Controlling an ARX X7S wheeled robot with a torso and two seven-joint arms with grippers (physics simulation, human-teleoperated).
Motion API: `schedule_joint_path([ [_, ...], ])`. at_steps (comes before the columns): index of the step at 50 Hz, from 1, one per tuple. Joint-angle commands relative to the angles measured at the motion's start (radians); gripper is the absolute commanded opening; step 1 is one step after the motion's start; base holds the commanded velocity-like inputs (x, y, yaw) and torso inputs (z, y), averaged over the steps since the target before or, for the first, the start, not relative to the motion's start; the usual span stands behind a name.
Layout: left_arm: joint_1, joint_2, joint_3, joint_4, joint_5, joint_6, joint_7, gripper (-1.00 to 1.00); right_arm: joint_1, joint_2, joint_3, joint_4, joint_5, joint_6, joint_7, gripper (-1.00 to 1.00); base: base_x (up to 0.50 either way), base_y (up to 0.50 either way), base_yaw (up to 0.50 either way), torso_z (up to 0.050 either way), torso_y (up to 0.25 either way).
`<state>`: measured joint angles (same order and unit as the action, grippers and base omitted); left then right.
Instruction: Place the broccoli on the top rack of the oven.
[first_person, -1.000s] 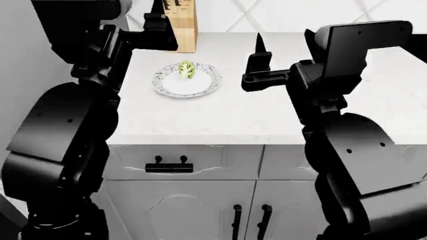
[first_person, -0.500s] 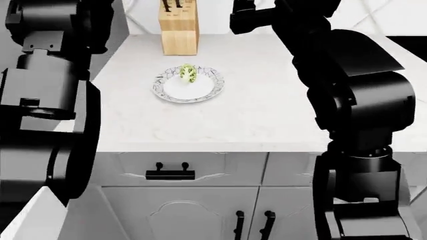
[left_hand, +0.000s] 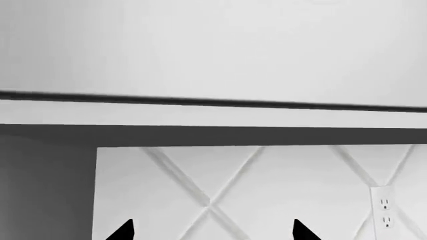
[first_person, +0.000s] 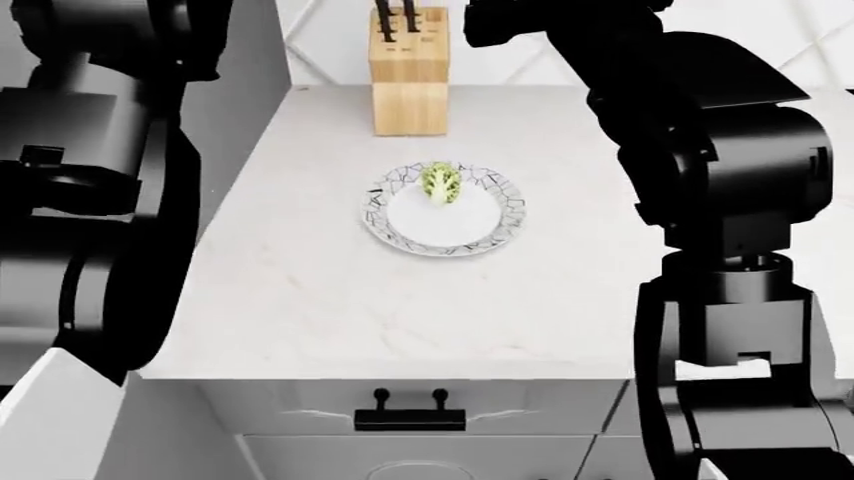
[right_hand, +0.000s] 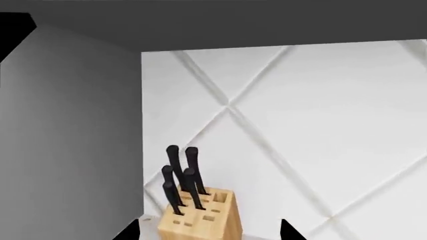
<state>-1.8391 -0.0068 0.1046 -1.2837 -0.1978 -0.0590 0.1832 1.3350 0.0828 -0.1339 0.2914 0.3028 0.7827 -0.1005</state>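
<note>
— Where was the broccoli (first_person: 442, 183)?

— On a white plate (first_person: 497, 228) with a dark pattern, in the middle of the worktop (first_person: 307, 290). It lay well below both tools and farther from the robot than either. Neither wrist camera caught it.

— And the tools themselves?

— Both were raised and pointed at the back wall. The left tool (left_hand: 212, 231) showed two black tips set wide apart with nothing between them, so it was released. The right tool (right_hand: 208, 231) was the same, spread and empty, with the knife block (right_hand: 197, 215) just ahead of it. The oven and its rack were in none of the views.

— How would you expect the floret to handle?

— I'd judge it light and fairly firm. The bumpy head would crumble if squeezed hard, but it should grip well rather than slip. The stem is the tougher part, so that's where I'd close on it, gently. It also sat loose on a smooth plate, so a nudge could roll it.

— Which way did the stem lie?

— Too small in the head view to be sure; possibly toward the robot.
</note>
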Motion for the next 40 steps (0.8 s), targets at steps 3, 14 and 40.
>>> schedule_joint_path([
  [3, -0.005, 0.004, -0.001, -0.024, -0.007, 0.013, 0.005, 1.00, 0.009, 0.001, -0.004, 0.025, 0.019, -0.003, 0.013, 1.00, 0.32, 0.01, 0.00, 0.000, 0.000],
  [14, -0.001, 0.004, 0.013, -0.024, -0.031, 0.016, -0.001, 1.00, -0.005, 0.010, -0.013, -0.013, 0.042, 0.026, 0.019, 1.00, 0.35, 0.00, 0.00, 0.000, 0.000],
  [40, 0.021, 0.001, -0.007, -0.024, -0.023, 0.011, -0.001, 1.00, 0.264, -0.082, -0.386, 0.810, 0.228, -0.078, -0.120, 1.00, 0.00, 0.00, 0.00, 0.000, 0.000],
])
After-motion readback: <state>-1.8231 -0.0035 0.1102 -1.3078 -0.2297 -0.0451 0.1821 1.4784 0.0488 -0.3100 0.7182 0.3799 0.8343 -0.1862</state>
